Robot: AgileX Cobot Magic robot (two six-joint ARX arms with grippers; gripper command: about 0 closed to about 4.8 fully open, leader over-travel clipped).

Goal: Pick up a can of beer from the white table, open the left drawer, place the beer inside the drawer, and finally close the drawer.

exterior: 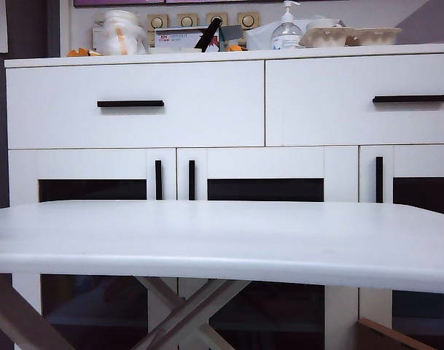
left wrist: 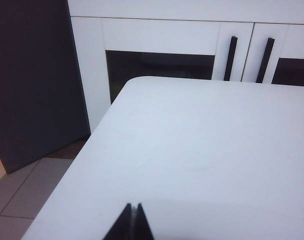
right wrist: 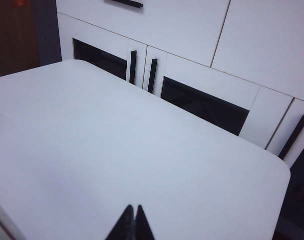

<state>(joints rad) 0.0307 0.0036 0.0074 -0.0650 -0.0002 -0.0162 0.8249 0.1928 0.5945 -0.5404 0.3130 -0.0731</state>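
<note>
The white table (exterior: 207, 233) fills the foreground, and its top is bare in every view; the can of beer is out of view. Behind it stands the white cabinet, its left drawer (exterior: 134, 127) shut, with a black bar handle (exterior: 130, 103). My left gripper (left wrist: 134, 205) hovers over the table (left wrist: 191, 150) near its left corner, shut with nothing between its tips. My right gripper (right wrist: 134, 206) is over the table (right wrist: 117, 150) too, shut and empty. Neither gripper shows in the exterior view.
The right drawer (exterior: 360, 109) is shut too. Below are glass-panelled doors with vertical black handles (exterior: 158, 180). A clear pump bottle (exterior: 286, 29), egg cartons (exterior: 349, 35) and other clutter sit on the cabinet top. A dark panel (left wrist: 32, 80) and tiled floor lie left of the table.
</note>
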